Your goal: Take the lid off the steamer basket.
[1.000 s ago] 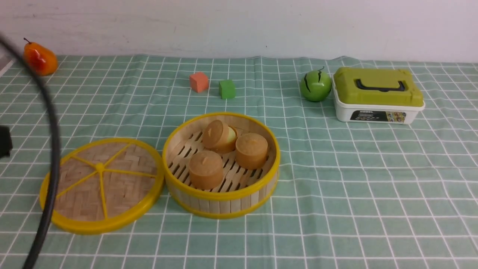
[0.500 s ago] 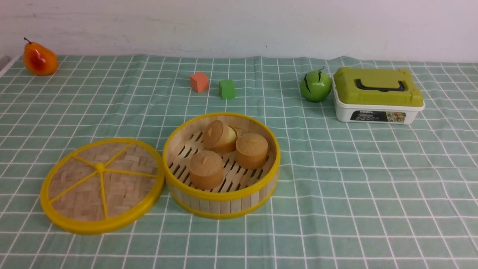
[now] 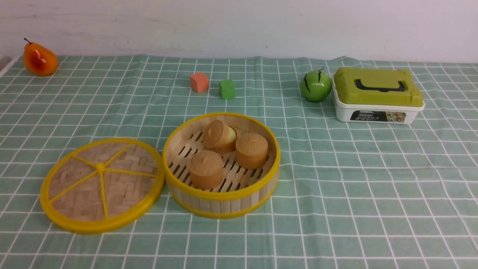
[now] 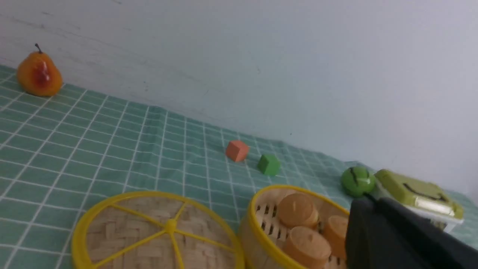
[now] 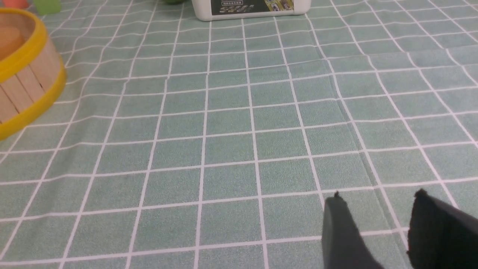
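Since the lid (image 3: 101, 185) lies flat on the cloth (image 3: 336, 179), touching the steamer basket (image 3: 221, 164) on its left, we judge the job done; nothing more is called for. Our right gripper (image 5: 377, 228) is spread and empty; the left gripper is shut and empty. Woven bamboo, yellow plastic rims.

The lid (image 3: 101, 185) is matt woven bamboo strips inside a glossy yellow plastic rim, and the steamer basket (image 3: 222, 199) has pale, smooth bamboo slats between similar plastic rims. A matt checked green cloth (image 3: 354, 179) covers the table; the box (image 3: 377, 95) looks like smooth plastic.
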{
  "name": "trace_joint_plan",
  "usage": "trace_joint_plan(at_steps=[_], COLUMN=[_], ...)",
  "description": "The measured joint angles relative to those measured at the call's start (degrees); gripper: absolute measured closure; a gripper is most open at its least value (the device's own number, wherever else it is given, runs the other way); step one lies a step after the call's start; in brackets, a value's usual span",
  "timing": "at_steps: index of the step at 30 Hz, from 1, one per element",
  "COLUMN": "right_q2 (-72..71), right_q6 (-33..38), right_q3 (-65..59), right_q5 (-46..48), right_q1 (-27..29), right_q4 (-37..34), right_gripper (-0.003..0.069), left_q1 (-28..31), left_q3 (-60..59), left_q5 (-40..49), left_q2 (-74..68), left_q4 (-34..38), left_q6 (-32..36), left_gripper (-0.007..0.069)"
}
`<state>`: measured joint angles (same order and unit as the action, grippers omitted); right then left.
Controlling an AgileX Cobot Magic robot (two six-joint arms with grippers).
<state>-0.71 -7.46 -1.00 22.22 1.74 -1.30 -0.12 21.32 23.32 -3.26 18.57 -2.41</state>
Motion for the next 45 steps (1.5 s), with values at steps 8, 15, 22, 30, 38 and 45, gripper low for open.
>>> trace_joint_plan(at_steps=[8, 15, 22, 30, 38, 45], right_q2=[0.0, 0.0, 0.0, 0.0, 0.0, 0.0], right_q6=[0.0, 0.0, 0.0, 0.0, 0.0, 0.0], right_q3=[0.0, 0.0, 0.0, 0.0, 0.0, 0.0], right_q5=[0.0, 0.0, 0.0, 0.0, 0.0, 0.0], right_q1=[0.0, 0.0, 0.0, 0.0, 0.0, 0.0], right_q4=[0.0, 0.0, 0.0, 0.0, 0.0, 0.0], right_gripper=[0.0418, 0.0418, 0.0418, 0.0418, 0.0418, 0.0418], left_q1=[0.0, 0.0, 0.0, -3.1, -3.2, -3.2], left_q3=[-8.2, -19.3, -22.8, -23.0, -23.0, -23.0], left_q5=[3.4, -6.1, -3.7, -1.3, -1.3, -1.3], left_q2=[0.0, 1.1, 3.9, 3.9, 3.9, 3.9], left_q4=[-9.8, -14.0, -18.2, -19.5, -18.6, -17.5], left_q6=[0.9, -5.7, -12.7, -13.7, -13.7, -13.7], left_gripper=[0.0637, 0.0637, 0.0634, 0.0633, 0.0625, 0.0620])
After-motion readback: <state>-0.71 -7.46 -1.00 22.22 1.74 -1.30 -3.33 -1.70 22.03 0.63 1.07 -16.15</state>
